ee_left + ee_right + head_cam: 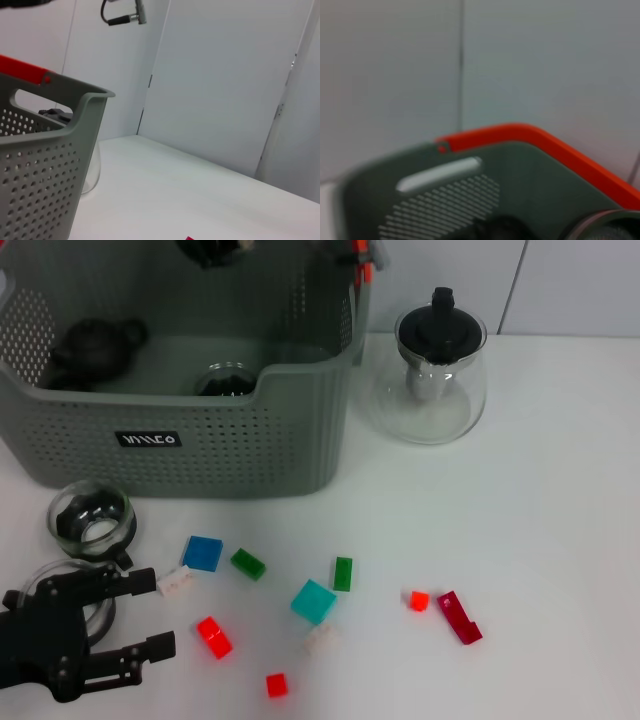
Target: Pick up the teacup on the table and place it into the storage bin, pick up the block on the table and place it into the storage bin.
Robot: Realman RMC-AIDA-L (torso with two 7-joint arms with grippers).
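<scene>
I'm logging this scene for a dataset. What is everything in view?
storage bin: one, grey-green, rear left of table
dark teapot: one, inside bin
glass cup: one, inside bin
glass teapot: one, clear with black lid, right of bin
teacups: two, glass, in front of bin
blocks: about ten, red, green, blue, teal, white, scattered on table
left tool: black, open, front left
right tool: not identifiable

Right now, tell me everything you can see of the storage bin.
The storage bin is a large grey-green plastic basket with perforated walls, a solid rim and cut-out handle slots. A small black label with white lettering sits on its front wall; an orange tab shows at the far right corner. It stands upright on the white table, far left. Inside lie a dark teapot and a glass cup. A glass teapot stands just right of it.
</scene>
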